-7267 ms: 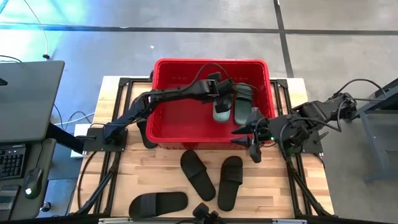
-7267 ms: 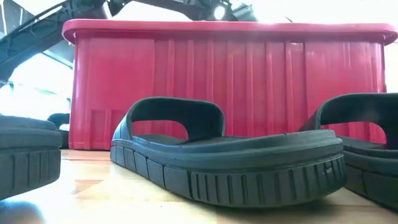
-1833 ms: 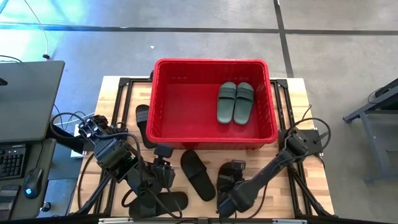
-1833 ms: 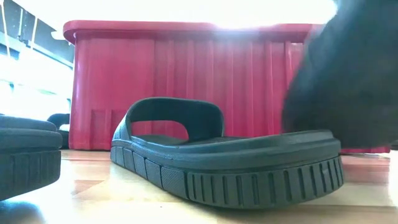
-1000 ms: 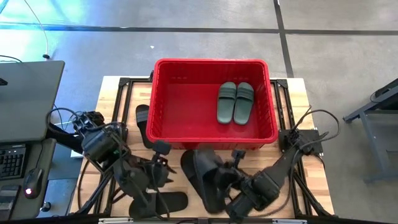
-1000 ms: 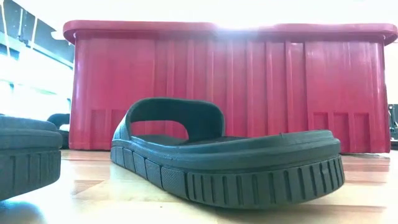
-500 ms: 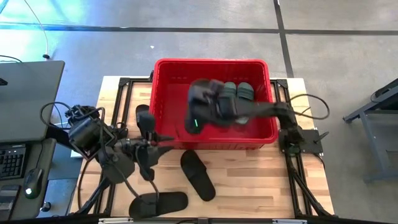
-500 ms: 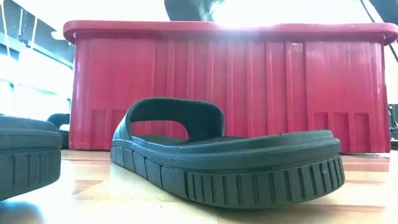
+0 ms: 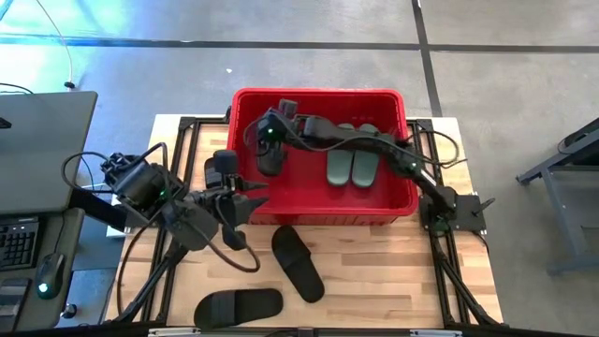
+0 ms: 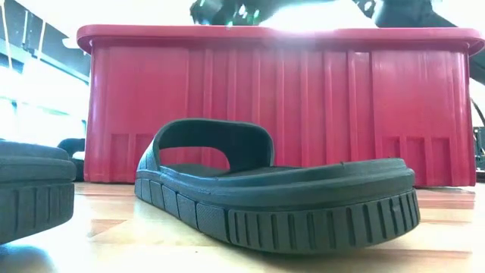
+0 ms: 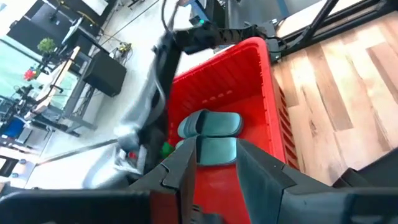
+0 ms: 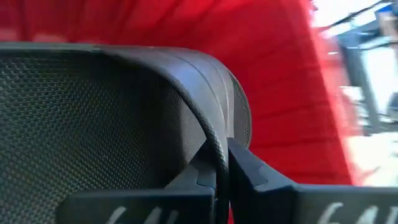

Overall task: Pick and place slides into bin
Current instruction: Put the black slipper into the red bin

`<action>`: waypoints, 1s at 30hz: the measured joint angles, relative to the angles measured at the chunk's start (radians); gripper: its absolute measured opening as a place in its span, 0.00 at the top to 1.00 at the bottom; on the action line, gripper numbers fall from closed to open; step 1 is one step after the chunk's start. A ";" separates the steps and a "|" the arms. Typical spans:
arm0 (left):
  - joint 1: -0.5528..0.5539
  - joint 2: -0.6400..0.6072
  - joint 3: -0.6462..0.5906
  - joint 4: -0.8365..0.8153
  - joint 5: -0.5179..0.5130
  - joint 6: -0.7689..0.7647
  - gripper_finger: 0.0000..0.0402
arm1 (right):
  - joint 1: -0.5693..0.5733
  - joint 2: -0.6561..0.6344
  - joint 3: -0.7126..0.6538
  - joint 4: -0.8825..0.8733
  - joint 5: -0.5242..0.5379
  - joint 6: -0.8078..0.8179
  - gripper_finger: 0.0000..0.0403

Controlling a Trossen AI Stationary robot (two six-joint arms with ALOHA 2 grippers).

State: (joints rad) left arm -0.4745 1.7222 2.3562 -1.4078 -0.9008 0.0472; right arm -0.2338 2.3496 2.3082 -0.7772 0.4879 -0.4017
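High view: two sage-green ribbed slides (image 9: 352,165) lay inside large red plastic bin (image 9: 245,201). Right hand (image 9: 268,142) was held over bin's left part, clamped on black slide (image 9: 269,159), strap pinched between fingers. Two black slides (image 9: 298,263) were left on wooden tabletop (image 9: 393,281), another beside bin's left wall. Left hand (image 9: 245,195) was spread, empty, by bin's near-left corner.
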 joint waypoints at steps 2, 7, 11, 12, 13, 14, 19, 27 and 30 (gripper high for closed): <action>0.009 0.000 0.000 0.001 0.000 -0.001 0.75 | -0.005 0.050 -0.001 0.021 -0.002 -0.001 1.00; 0.012 0.000 0.000 0.001 0.000 -0.002 0.75 | -0.009 0.140 -0.002 0.080 0.111 -0.027 1.00; 0.010 0.000 0.000 0.003 0.006 -0.010 0.75 | -0.021 0.169 -0.002 0.115 0.063 -0.098 0.96; 0.010 0.000 0.000 0.003 0.006 -0.017 0.75 | -0.022 0.170 -0.002 0.104 0.031 -0.102 0.94; 0.010 0.000 0.000 0.003 0.007 -0.024 0.75 | -0.022 0.170 -0.002 0.088 -0.004 -0.103 0.92; 0.010 0.000 0.000 0.003 0.009 -0.027 0.75 | -0.021 0.170 -0.002 0.076 -0.035 -0.101 0.90; 0.010 0.000 0.000 0.002 0.019 -0.029 0.75 | -0.021 0.170 -0.001 0.068 -0.076 -0.104 0.77; 0.010 0.001 0.000 0.002 0.029 -0.029 0.75 | -0.019 0.165 -0.001 0.067 0.058 -0.096 0.61; 0.010 0.001 0.000 0.003 0.030 -0.030 0.75 | -0.015 0.143 0.000 0.056 0.060 -0.077 0.58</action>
State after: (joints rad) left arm -0.4648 1.7229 2.3561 -1.4052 -0.8707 0.0174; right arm -0.2489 2.4930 2.3085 -0.7212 0.5483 -0.4791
